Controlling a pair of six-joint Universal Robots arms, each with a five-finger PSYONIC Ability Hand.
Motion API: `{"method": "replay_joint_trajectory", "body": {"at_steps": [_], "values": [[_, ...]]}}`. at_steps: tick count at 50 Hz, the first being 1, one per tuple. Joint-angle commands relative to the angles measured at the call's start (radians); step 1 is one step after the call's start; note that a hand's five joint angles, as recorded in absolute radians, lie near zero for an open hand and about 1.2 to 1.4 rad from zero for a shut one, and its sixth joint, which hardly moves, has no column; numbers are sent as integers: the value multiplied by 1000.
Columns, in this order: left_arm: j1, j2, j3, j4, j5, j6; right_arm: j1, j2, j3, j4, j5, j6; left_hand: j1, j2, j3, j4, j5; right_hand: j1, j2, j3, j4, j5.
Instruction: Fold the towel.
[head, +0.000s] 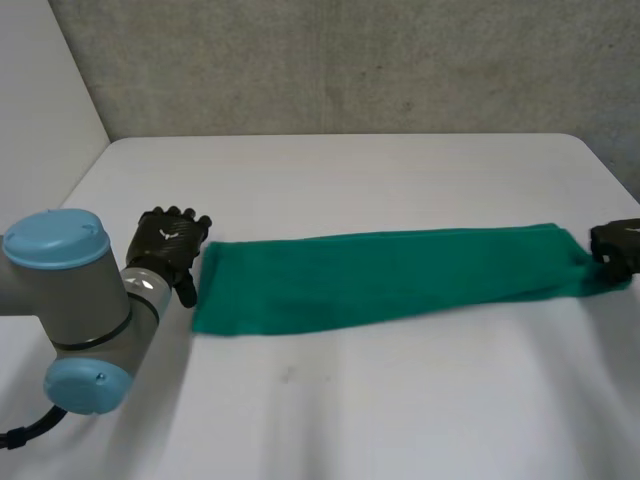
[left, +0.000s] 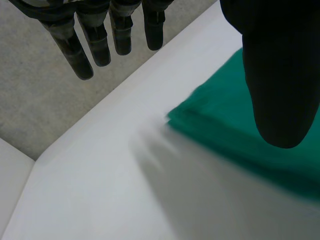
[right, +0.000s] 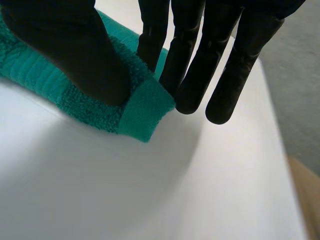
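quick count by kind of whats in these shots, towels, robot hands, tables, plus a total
green towel: 1
black hands: 2, the left hand by one end of the towel and the right hand at the other end
white table: 1
total: 4

No legible text, label or number on towel (head: 390, 275) or table (head: 330, 400).
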Motion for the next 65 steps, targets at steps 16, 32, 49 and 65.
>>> {"method": "replay_joint_trajectory", "body": {"at_steps": [16, 32, 49, 65], "values": [[9, 130, -96, 0, -3, -26, 288, -139, -79, -111, -85, -70, -51, -40, -49, -42, -48, 433, 228, 219, 208, 255], [1, 191, -133, -3, 0, -123, 792, 74, -117, -226, -323, -165, -51, -40, -49, -42, -48, 309, 103, 95, 84, 131], [-118, 174, -67, 5, 1, -123, 652, -49, 24, -142, -16, -33, -49, -37, -46, -39, -45, -789, -994, -1003, -1014, -966], [-197, 107, -27, 6, -9, -124, 405, -84, 275, -203, 15, -33, -43, -31, -40, -33, -39, 239, 34, 26, 15, 62]]}}
